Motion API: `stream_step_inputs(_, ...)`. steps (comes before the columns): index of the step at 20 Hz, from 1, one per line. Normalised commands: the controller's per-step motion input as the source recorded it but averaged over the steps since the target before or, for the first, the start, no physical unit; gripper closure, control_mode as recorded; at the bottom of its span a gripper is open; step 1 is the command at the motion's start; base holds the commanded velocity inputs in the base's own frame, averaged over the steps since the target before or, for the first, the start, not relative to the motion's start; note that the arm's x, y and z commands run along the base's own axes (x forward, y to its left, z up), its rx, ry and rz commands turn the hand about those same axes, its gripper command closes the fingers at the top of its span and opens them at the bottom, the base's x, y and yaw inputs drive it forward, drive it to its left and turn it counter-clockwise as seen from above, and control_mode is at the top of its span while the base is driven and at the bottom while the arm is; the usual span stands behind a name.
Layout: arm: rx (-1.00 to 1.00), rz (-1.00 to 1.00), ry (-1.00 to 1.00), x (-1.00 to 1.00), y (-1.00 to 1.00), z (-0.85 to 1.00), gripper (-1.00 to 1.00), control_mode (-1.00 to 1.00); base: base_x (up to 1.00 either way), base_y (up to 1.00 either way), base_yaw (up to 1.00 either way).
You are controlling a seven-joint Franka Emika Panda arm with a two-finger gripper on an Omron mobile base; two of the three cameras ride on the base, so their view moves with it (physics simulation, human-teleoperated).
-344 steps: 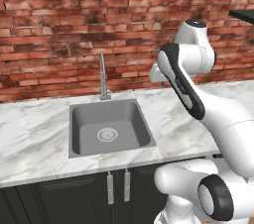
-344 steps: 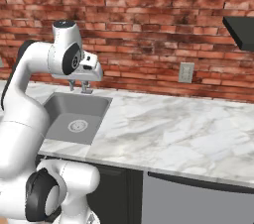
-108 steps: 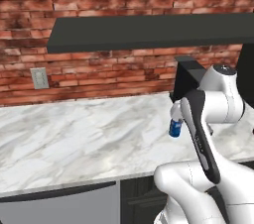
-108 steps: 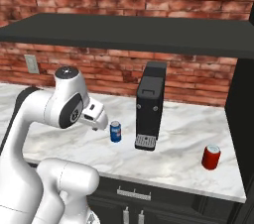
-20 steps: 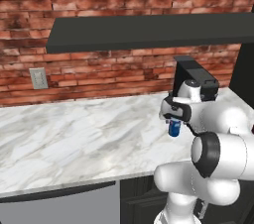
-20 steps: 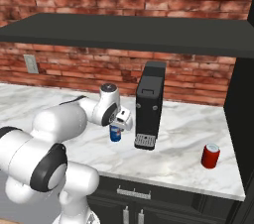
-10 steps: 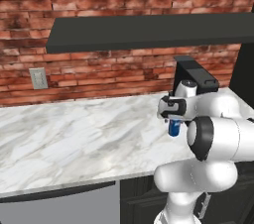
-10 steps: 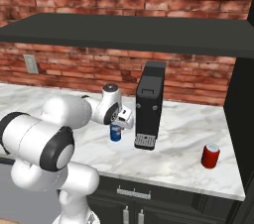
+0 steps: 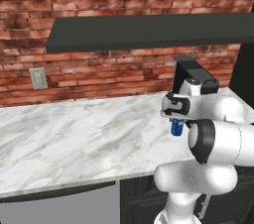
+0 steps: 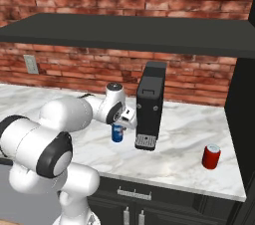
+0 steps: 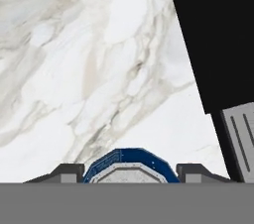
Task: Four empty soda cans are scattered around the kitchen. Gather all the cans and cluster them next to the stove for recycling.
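A blue soda can (image 10: pixel 117 133) stands upright on the white marble counter (image 10: pixel 179 144), just left of a black coffee machine (image 10: pixel 151 104). My gripper (image 10: pixel 118 126) comes down on it from above and is shut on the blue can. In the hand view the can's silver top (image 11: pixel 130 167) sits between the two dark fingertips (image 11: pixel 67 172). From the left base view the blue can (image 9: pixel 176 128) shows below the hand, partly hidden by my arm. A red soda can (image 10: pixel 210 157) stands alone far to the right on the counter. The stove is out of view.
The coffee machine (image 9: pixel 191 72) stands close beside the held can, its grey drip tray (image 11: pixel 240 141) near the fingers. A dark shelf (image 9: pixel 149 29) hangs over the counter. An outlet (image 9: pixel 37 78) is on the brick wall. Open marble (image 9: pixel 74 134) stretches leftward.
The fingers have come together from wide open onto the blue can. The hand has hardly moved, and the can still stands on the counter.
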Motion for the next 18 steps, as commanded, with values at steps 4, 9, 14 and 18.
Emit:
stream_step_inputs(4,0.0,0.02,-0.06,-0.47,0.15,0.38,1.0,-1.0,0.0,0.0,0.0)
stream_step_inputs(9,0.0,0.06,-0.12,-0.59,0.42,0.5,1.0,-1.0,0.0,0.0,0.0)
stream_step_inputs(14,0.0,0.04,-0.09,-0.6,0.4,0.51,1.0,-1.0,0.0,0.0,0.0)
stream_step_inputs(18,0.0,0.01,-0.04,-0.59,0.25,0.46,1.0,-1.0,0.0,0.0,0.0)
